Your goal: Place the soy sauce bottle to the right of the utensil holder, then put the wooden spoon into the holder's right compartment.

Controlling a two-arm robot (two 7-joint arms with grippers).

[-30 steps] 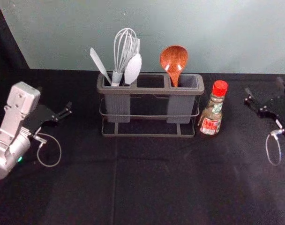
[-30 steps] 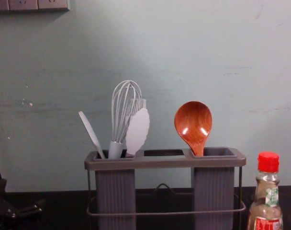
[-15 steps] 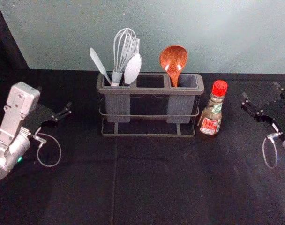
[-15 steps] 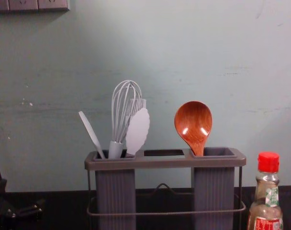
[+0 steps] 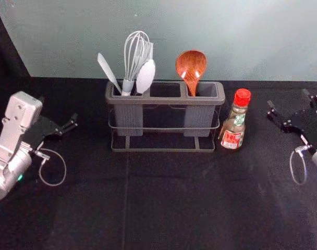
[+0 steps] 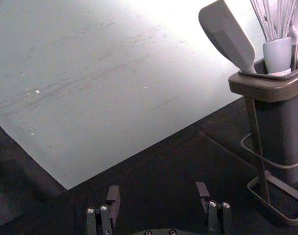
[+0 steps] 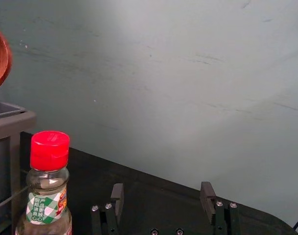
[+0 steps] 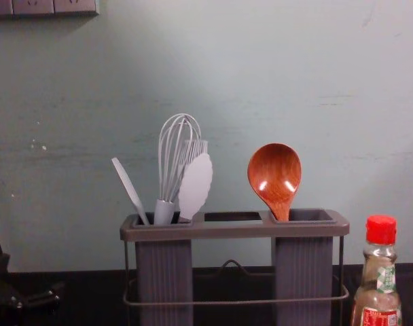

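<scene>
The bottle (image 5: 233, 125) stands between the holder (image 5: 166, 100) and the nearer right gripper (image 7: 162, 188); the spoon (image 5: 191, 65) looks placed. Left gripper (image 6: 157, 188) hangs left; both jaws gape empty.

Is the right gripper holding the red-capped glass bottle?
No, the open right gripper hangs at the head view's right, apart from the upright bottle.

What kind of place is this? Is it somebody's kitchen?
Maybe a robot lab set up like a kitchen: the whisk, wooden spoon and soy sauce bottle say kitchen, but the robot's left gripper and right gripper suggest a lab.
</scene>
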